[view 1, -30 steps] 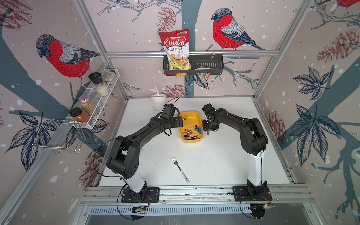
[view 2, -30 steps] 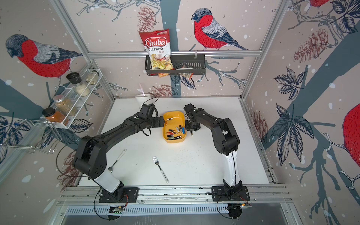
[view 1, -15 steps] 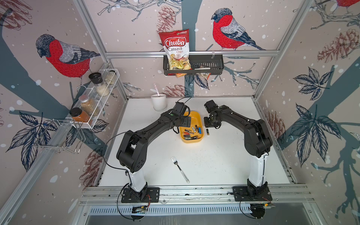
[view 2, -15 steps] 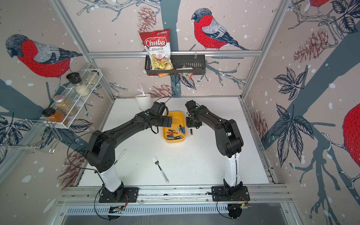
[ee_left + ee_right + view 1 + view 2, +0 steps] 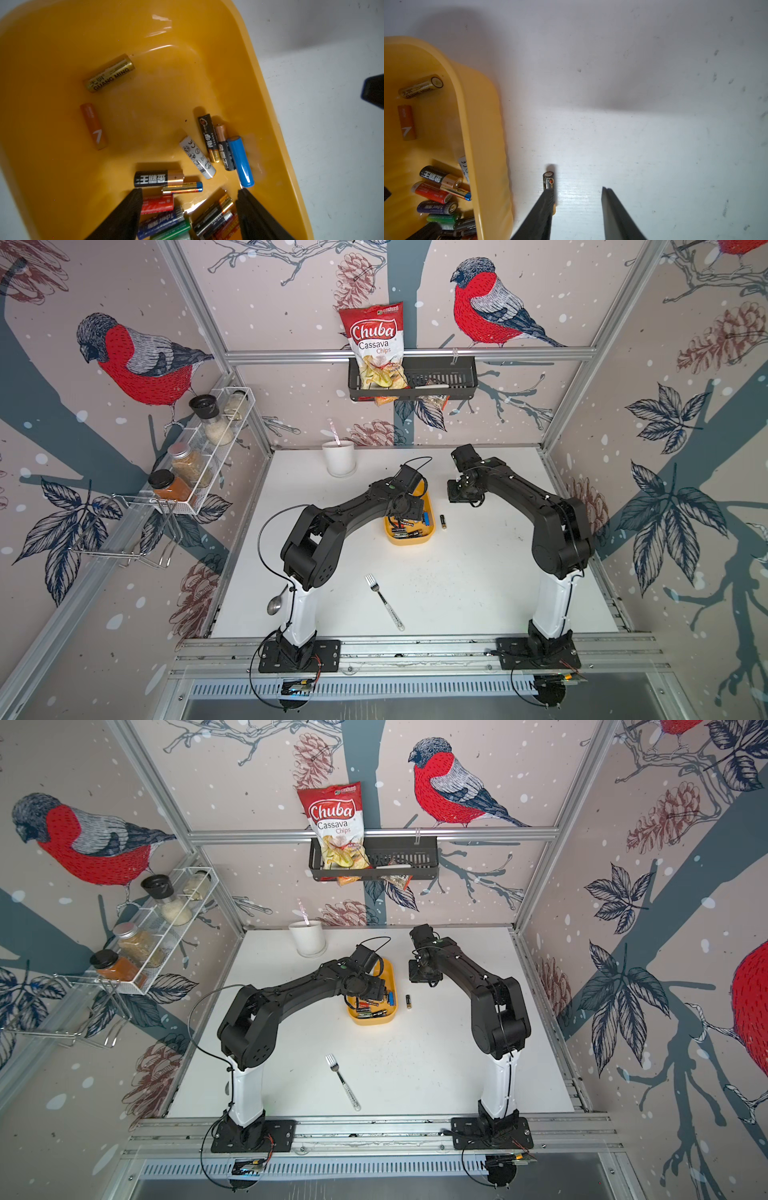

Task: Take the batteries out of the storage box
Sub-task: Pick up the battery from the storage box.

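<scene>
Left gripper (image 5: 190,191) now over storage box (image 5: 62,52) — jaws apart, empty | right gripper (image 5: 575,190) parted, battery (image 5: 548,180) on table (image 5: 654,83)

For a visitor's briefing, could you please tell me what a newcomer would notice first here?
The yellow box of batteries sits mid-table, the left tool open over it. One battery lies on the table by the right tool. A red chips bag stands in the wall basket.

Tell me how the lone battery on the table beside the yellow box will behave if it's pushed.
The battery is a smooth cylinder lying on its side on the flat white table, so a sideways push would probably roll it. Its glossy wrap may slip in a light grip. It looks rigid, unlikely to bend.
</scene>
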You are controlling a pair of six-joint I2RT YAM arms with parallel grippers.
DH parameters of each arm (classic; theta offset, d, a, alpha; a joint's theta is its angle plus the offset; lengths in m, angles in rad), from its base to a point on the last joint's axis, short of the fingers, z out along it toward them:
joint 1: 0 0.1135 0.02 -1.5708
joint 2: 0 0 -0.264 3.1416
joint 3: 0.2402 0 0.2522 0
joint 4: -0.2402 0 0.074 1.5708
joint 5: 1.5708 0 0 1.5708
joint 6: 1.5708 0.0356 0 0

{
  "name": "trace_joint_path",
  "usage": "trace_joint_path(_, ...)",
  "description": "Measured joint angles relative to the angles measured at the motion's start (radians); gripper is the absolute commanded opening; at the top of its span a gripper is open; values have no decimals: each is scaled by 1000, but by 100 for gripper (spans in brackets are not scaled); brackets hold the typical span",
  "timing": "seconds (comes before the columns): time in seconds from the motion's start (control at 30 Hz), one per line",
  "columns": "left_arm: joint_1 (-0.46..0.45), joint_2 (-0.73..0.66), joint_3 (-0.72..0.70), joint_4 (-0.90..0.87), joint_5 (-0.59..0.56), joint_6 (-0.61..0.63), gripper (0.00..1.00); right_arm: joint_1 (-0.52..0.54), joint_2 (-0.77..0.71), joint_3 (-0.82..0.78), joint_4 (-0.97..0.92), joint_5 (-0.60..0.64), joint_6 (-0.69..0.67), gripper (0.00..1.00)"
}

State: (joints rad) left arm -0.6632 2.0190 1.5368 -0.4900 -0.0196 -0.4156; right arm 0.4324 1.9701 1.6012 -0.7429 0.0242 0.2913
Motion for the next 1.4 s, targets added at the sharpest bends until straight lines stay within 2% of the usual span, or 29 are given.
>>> trace_joint_path(0.07,0,15,13,-2,14,-4,60,-1,-1,0,0,-5,0,45)
trace_joint_path(0.13,0,27,23,-3,18,-8,48,-4,-2,-1,0,-5,-1,45)
trace_joint_path(0.27,0,48,34,-18,19,-17,43,-10,-9,-3,0,-8,-4,45)
trace_joint_path(0.77,-1,155,141,-56,28,-24,35,-21,-15,-4,-3,-16,-8,45)
trace_joint_path(1.4,-1,208,173,-87,42,-22,18,-21,-15,3,-14,-27,-11,46)
